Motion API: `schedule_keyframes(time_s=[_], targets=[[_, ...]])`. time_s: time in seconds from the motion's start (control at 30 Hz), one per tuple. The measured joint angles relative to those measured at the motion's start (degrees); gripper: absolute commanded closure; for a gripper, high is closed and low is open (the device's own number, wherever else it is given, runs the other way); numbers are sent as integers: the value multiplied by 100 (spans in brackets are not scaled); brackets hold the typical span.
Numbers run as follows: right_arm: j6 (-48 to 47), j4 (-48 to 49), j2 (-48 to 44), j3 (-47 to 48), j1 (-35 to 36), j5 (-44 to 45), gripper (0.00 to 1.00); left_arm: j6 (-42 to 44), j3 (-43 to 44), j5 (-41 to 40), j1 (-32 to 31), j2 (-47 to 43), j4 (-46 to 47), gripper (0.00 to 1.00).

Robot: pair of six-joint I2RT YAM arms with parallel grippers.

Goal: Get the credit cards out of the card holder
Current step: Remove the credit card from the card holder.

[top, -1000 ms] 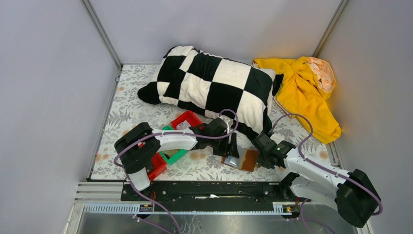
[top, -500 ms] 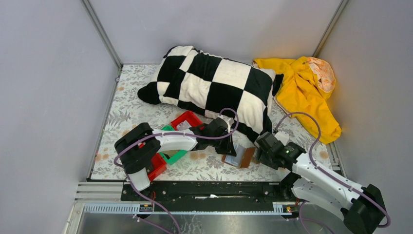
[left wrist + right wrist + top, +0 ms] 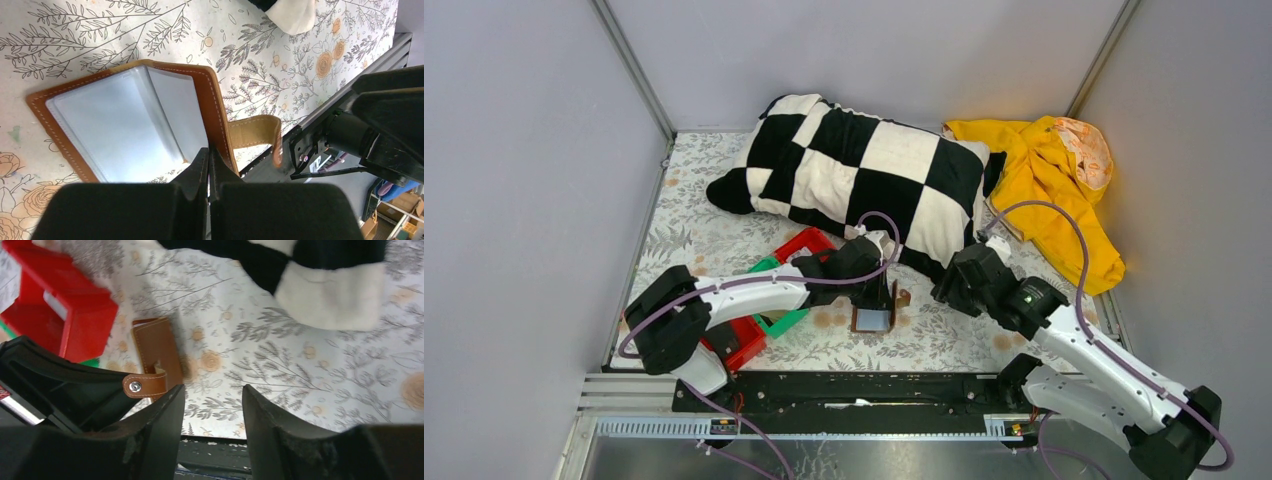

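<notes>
The card holder (image 3: 872, 320), a brown leather bifold, hangs open from my left gripper (image 3: 876, 300) just above the floral table. In the left wrist view its pale grey-blue inner faces (image 3: 125, 125) are spread out, with a strap (image 3: 255, 132) dangling on the right. My left gripper (image 3: 209, 152) is shut on the holder's brown edge. My right gripper (image 3: 952, 285) is raised to the right of it, open and empty. Its wrist view shows the holder's brown back (image 3: 155, 350) to the left of the open gripper (image 3: 212, 395). No credit cards can be made out.
A black-and-white checkered pillow (image 3: 864, 175) lies across the back, with a yellow cloth (image 3: 1054, 190) at the back right. Red bins (image 3: 804, 248) and a green bin (image 3: 779, 320) sit left of the holder, under the left arm. A black rail (image 3: 844, 390) runs along the near edge.
My left gripper shut on the card holder and carried it leftward. My right gripper opened, let go of the holder and drew back up.
</notes>
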Motion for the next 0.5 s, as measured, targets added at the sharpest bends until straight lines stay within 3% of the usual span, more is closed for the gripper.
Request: schedule_keyframes(time_s=[0.13, 0.3, 0.43, 0.5], targets=[[-92, 527, 350, 0, -7, -507, 72, 166, 9, 9, 0, -17, -85, 100], [-46, 955, 463, -59, -7, -745, 81, 339, 208, 313, -13, 385, -219, 100], [66, 1163, 308, -321, -7, -807, 82, 420, 391, 503, -83, 719, -225, 74], [107, 1147, 232, -461, -7, -809, 82, 448, 431, 581, -138, 782, -216, 69]])
